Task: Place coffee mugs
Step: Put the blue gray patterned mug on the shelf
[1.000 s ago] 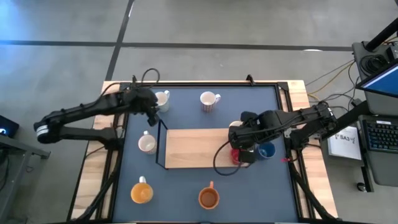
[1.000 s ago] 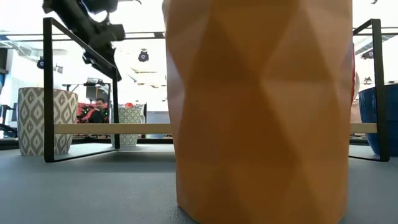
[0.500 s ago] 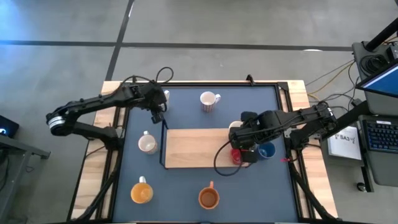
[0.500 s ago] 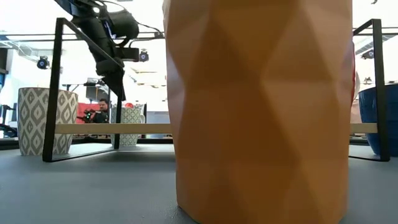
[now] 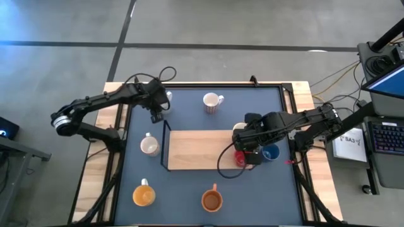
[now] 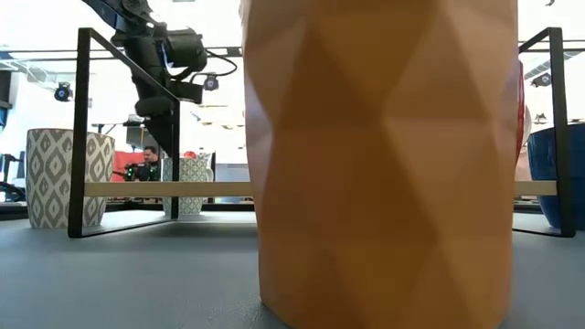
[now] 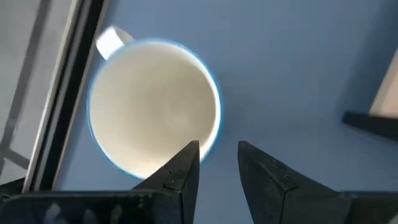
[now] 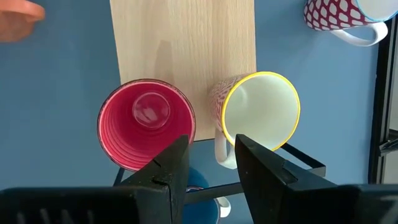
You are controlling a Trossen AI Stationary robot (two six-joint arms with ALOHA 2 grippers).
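Note:
My left gripper [image 7: 217, 152] hangs open, pointing down over the near rim of a white mug [image 7: 152, 109] that stands on the blue mat at the far left [image 5: 166, 96]. I see no touch. My right gripper [image 8: 211, 149] is open above the right end of the wooden board [image 5: 199, 150]. Below it a red mug [image 8: 146, 124] and a yellow-rimmed cream mug [image 8: 261, 112] stand side by side, with a blue mug [image 5: 271, 153] beside the board. A red-patterned white mug [image 5: 213, 101], another white mug [image 5: 149, 145] and two orange mugs [image 5: 144, 195] [image 5: 212, 200] stand on the mat.
The board sits in a black wire frame [image 6: 82, 128] whose left end rises close to my left gripper [image 6: 163, 123]. One orange mug [image 6: 384, 155] fills the low view. The mat's raised black rim [image 7: 59, 93] runs just beyond the white mug. Open mat lies along the near edge.
My left gripper has moved toward the table's far edge and down, rolling its wrist, and now covers most of the white mug. The frame's left end has shifted a little toward the right. My right arm has kept still.

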